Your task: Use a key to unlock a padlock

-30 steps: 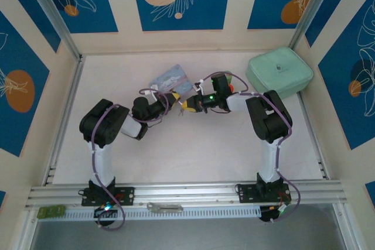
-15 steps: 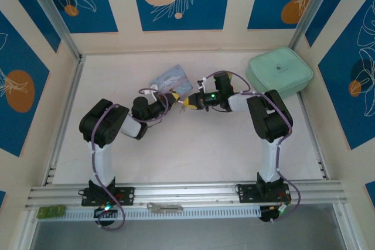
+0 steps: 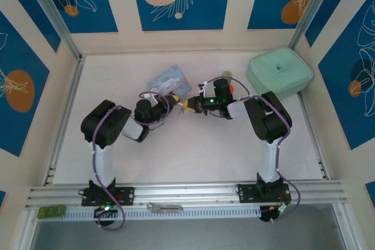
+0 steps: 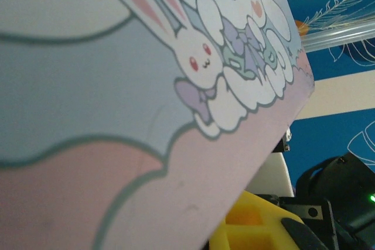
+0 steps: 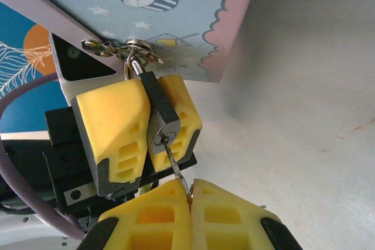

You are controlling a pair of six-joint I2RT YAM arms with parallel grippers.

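Your tally: two grippers, one of everything else.
You have a left gripper [image 3: 173, 99] and a right gripper [image 5: 190, 194], one padlock [image 5: 161, 115], one key [image 5: 174, 162], one key ring [image 5: 137, 48], one blue tin [image 3: 170, 79], one mint case [image 3: 280, 73] and one grey metal bar [image 3: 166, 207].

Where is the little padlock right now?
In the right wrist view, the padlock sits mid-frame, clamped in the left gripper just below the pale blue tin, with the key from the right gripper poking into its lower end.

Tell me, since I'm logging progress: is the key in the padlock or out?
In: the key runs from the shut right gripper into the padlock, which the left gripper clamps.
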